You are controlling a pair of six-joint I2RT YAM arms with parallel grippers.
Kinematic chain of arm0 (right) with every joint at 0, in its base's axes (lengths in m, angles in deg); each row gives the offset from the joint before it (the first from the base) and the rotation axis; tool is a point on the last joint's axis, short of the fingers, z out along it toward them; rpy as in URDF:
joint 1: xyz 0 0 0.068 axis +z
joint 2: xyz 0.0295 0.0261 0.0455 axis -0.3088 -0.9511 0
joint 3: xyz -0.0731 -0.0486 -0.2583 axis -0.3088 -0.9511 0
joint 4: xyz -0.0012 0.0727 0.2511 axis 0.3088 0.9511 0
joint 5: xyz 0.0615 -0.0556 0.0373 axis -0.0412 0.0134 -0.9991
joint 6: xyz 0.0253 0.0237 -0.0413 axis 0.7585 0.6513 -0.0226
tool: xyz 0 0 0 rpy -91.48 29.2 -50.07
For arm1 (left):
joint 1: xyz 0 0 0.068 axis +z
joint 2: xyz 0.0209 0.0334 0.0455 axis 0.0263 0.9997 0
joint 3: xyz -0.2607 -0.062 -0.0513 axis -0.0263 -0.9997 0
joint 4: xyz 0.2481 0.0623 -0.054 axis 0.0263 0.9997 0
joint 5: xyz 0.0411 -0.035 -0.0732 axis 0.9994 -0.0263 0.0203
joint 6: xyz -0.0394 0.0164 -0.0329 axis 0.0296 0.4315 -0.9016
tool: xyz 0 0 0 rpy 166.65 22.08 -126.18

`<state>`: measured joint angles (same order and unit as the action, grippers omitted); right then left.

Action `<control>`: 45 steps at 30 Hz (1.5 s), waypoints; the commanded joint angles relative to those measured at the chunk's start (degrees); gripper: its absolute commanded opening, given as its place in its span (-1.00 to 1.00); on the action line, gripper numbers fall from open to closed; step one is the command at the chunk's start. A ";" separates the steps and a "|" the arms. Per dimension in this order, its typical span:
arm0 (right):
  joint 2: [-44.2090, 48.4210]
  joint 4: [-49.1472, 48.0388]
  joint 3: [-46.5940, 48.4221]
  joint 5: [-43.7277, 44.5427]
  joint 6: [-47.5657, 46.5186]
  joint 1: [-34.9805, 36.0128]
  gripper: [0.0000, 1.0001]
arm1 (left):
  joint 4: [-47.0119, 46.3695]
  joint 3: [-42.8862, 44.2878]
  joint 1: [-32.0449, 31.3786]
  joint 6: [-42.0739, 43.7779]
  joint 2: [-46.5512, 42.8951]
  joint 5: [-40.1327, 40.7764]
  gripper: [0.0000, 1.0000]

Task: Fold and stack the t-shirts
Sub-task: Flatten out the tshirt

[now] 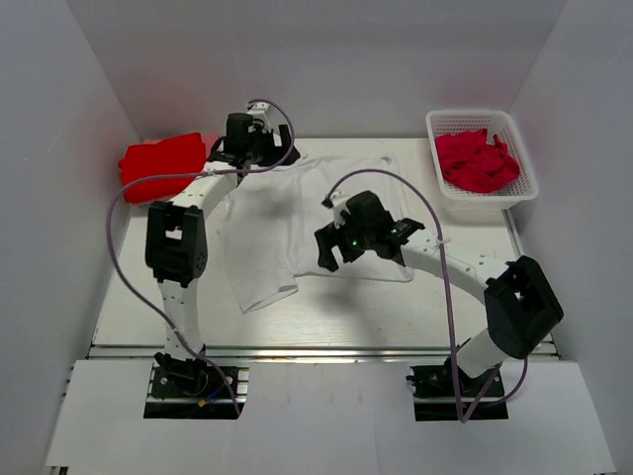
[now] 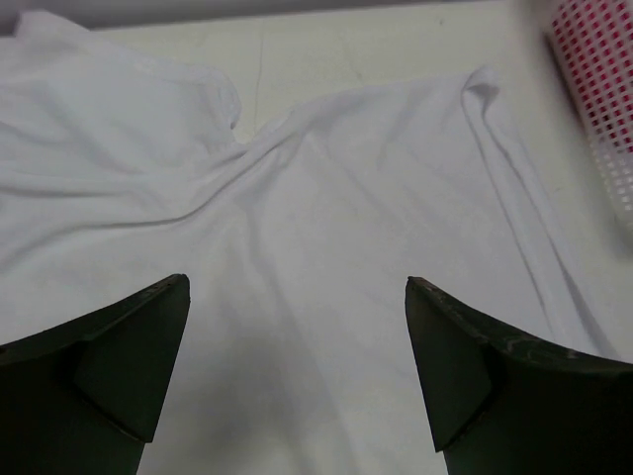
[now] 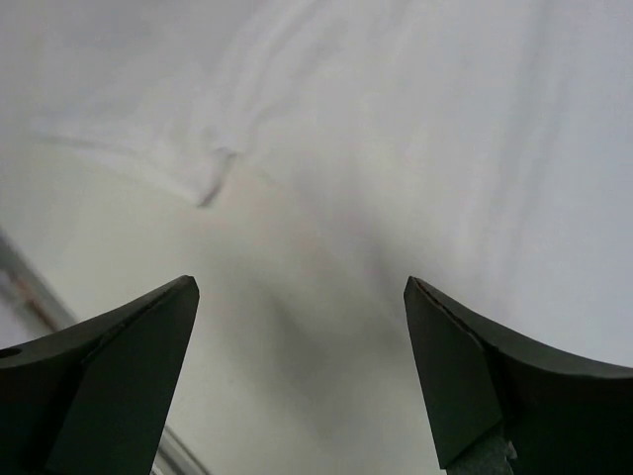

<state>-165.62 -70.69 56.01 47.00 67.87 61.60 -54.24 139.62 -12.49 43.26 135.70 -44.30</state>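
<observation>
A white t-shirt (image 1: 297, 213) lies spread and wrinkled across the middle of the table; it also shows in the left wrist view (image 2: 326, 257) and the right wrist view (image 3: 425, 129). A folded red t-shirt (image 1: 161, 158) lies at the far left. More red t-shirts (image 1: 477, 161) are heaped in a white basket (image 1: 526, 183) at the far right. My left gripper (image 1: 255, 139) is open and empty above the white shirt's far left edge (image 2: 297, 287). My right gripper (image 1: 331, 247) is open and empty over the shirt's near edge (image 3: 297, 287).
White walls enclose the table on the left, back and right. The basket's mesh corner (image 2: 603, 69) shows in the left wrist view. A metal rail (image 1: 326, 348) runs along the table's near edge.
</observation>
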 commanded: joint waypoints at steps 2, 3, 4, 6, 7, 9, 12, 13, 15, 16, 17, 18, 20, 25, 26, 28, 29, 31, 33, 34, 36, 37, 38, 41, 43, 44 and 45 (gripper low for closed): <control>-4.04 2.41 5.32 13.63 5.67 -5.55 0.81 | -2.57 -12.16 -0.15 -0.69 -15.29 5.77 1.00; -6.06 2.67 5.94 14.25 5.86 -6.17 0.81 | -3.19 -17.76 -0.15 -1.22 -16.89 6.56 1.00; -7.21 2.85 8.82 16.25 6.21 -8.26 0.81 | -3.81 -20.51 -0.15 -1.84 -18.30 7.09 1.00; -11.69 3.03 10.69 16.54 6.56 -11.42 0.81 | -4.33 -27.61 -0.15 -3.69 -21.46 9.37 1.00; -13.01 3.03 14.00 16.71 6.74 -12.06 0.81 | -4.95 -29.75 0.46 -4.21 -22.26 10.25 1.00; -18.43 2.94 15.96 16.28 6.48 -14.42 0.81 | -5.48 -34.24 0.99 -5.01 -22.80 11.58 1.00; -24.51 3.37 20.44 13.48 7.44 -16.62 0.81 | -3.04 -35.75 0.99 -5.71 -21.57 14.30 1.00; -25.93 3.55 20.71 12.24 7.79 -17.07 0.81 | -1.98 -35.75 0.99 -5.71 -20.00 14.30 1.00; -26.82 3.29 19.41 9.60 8.23 -17.95 0.81 | -0.39 -35.75 0.99 -6.32 -18.58 14.30 1.00; -26.91 3.20 18.62 9.42 8.15 -17.95 0.81 | 0.31 -35.75 0.99 -6.33 -18.58 14.91 1.00; -26.47 3.12 15.91 9.59 7.62 -18.13 0.81 | 1.10 -36.53 0.99 -7.11 -17.97 15.53 1.00; -25.60 3.20 14.75 9.86 7.79 -18.21 0.81 | 1.72 -37.23 0.99 -7.12 -17.96 15.53 1.00; -24.36 3.03 9.51 9.68 8.49 -18.04 0.81 | 3.13 -40.56 0.99 -8.43 -18.92 17.46 1.00; -14.28 1.45 -3.25 3.02 9.38 -16.64 0.81 | 9.62 -50.83 0.99 -12.47 -28.03 22.30 1.00; -11.55 1.44 -4.67 1.87 9.55 -16.02 0.81 | 9.64 -52.69 0.99 -13.09 -30.33 23.26 1.00; -6.90 1.53 -8.97 -2.88 8.94 -14.53 0.81 | 10.51 -57.60 0.99 -14.32 -35.08 24.15 1.00; -5.82 1.71 -9.77 -3.32 9.02 -13.22 0.81 | 11.56 -58.59 0.99 -14.33 -39.63 24.93 1.00; -3.28 3.36 -10.75 -3.94 8.15 -11.45 0.81 | 12.88 -59.74 0.99 -14.94 -43.52 25.99 1.00; -2.30 4.60 -8.92 -2.98 6.75 -9.96 0.81 | 12.89 -59.74 0.38 -14.42 -47.82 26.78 1.00; -1.43 4.52 -8.29 -2.19 6.65 -9.61 0.81 | 11.76 -59.74 0.38 -14.41 -48.63 26.78 1.00; -0.72 4.87 -4.80 1.58 5.86 -9.60 0.81 | 8.42 -57.91 0.38 -13.89 -49.16 26.78 1.00; -0.72 5.05 -3.55 4.99 5.34 -9.43 0.81 | 7.80 -56.85 0.38 -13.10 -49.16 26.78 1.00; -1.06 5.74 -1.37 7.20 5.16 -9.43 0.81 | 6.40 -55.62 0.38 -12.31 -48.03 27.48 1.00; -3.08 6.89 2.96 17.05 6.38 -10.04 0.81 | 4.63 -50.52 0.38 -10.46 -43.04 27.49 1.00; -4.49 7.59 5.32 24.17 7.09 -10.22 0.81 | 3.14 -46.66 0.38 -9.84 -39.43 27.49 1.00; -6.50 8.99 5.77 25.75 7.53 -10.39 0.81 | 2.61 -44.21 0.38 -9.23 -35.58 26.70 1.00; -7.39 9.35 6.30 28.73 7.79 -10.91 0.81 | 2.00 -43.05 0.38 -8.62 -33.54 25.91 1.00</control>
<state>-169.73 -64.46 60.22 64.09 74.62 51.55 -49.41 93.50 -11.86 32.53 98.19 -17.72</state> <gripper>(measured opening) 0.904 0.995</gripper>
